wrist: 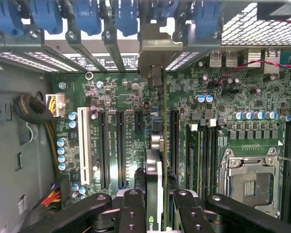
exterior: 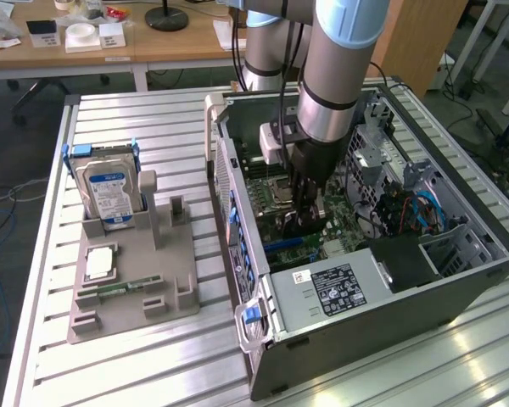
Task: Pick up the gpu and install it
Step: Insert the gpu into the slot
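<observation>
In the wrist view the gpu stands edge-on, black cooler on one side and green board on the other. Its silver bracket reaches the case's rear slot openings. My gripper is shut on the card, one black finger on each flat face. The card's lower edge sits down among the black expansion slots of the motherboard; I cannot tell how deep it is seated. In the exterior view the gripper reaches down into the open computer case, and the card under it is mostly hidden.
A white slot and an empty CPU socket flank the card. The power supply and drive cages crowd the case. On the exterior view's left, a grey fixture holds a hard drive, a processor chip and a memory stick.
</observation>
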You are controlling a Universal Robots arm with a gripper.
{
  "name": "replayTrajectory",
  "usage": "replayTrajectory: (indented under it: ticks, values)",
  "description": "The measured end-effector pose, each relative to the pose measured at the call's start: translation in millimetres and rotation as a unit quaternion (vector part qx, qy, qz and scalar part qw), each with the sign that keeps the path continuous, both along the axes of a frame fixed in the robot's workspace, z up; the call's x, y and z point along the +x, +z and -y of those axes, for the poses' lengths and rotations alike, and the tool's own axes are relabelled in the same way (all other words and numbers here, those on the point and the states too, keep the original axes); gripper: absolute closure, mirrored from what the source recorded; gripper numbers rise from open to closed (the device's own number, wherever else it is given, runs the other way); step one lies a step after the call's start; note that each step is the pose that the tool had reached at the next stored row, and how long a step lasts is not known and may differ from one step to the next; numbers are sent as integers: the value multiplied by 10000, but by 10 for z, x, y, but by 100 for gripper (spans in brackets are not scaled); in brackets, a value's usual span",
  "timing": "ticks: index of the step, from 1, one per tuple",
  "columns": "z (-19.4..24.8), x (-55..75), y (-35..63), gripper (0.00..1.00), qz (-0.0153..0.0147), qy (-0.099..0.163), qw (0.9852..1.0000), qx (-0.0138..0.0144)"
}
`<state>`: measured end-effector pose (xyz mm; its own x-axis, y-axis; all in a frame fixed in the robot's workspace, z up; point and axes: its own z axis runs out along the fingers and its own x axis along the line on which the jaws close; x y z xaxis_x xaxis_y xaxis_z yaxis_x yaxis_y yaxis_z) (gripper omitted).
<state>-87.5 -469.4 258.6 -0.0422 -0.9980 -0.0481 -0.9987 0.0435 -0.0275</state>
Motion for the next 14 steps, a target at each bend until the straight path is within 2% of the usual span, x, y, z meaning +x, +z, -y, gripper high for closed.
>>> replayTrajectory:
  ticks: [14]
  values:
    - [-5,-51,-3,73,-1,-23,10000,-1]
